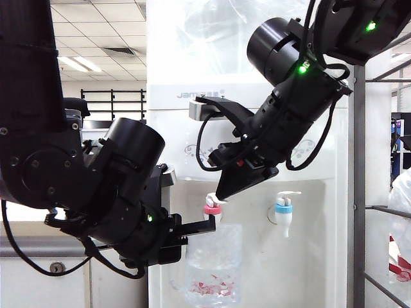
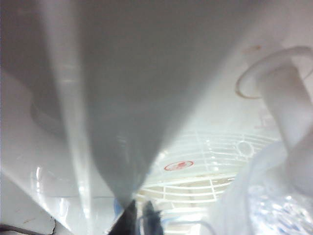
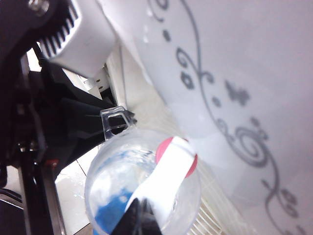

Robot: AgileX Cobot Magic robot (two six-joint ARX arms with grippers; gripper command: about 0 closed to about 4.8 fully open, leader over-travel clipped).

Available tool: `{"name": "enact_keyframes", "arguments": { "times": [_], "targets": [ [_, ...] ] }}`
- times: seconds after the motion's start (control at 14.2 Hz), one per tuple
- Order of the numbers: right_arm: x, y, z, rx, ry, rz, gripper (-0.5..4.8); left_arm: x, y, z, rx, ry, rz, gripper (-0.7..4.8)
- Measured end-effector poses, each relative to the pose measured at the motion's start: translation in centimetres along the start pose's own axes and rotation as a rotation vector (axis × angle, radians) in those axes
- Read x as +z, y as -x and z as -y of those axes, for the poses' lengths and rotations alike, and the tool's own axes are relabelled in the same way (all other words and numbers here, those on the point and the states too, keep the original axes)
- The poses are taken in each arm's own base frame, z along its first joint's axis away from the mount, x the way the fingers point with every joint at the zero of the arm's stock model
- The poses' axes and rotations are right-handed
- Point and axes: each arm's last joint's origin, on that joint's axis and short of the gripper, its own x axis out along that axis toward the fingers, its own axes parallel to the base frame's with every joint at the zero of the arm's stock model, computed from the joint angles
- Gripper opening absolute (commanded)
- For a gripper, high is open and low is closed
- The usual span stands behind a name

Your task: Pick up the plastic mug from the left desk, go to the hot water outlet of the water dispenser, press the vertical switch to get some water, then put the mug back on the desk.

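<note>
Holding the plastic mug by its handle in my left gripper, lower centre of the exterior view, jaws clamped on the handle, rim right under the hot water outlet. Right gripper comes in from upper right, fingers pressed together, tip at the vertical switch; I can't tell if it's touching yet. Behind both, the water dispenser fills centre frame, with the blue-collared tap to the right. My call: push the lever slowly, keep the tip centred so it doesn't slip off, keep the mug level under the spout.
</note>
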Motion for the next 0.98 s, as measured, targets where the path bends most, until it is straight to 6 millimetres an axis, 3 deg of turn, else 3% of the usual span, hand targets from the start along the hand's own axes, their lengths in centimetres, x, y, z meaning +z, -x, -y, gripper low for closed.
{"name": "enact_keyframes", "arguments": {
  "times": [0.98],
  "targets": [
    [-0.06,0.0,-0.02,0.004,-0.001,-0.01,-0.01,0.0,0.0,0.0,0.0,0.0,0.0,-0.05]
  ]
}}
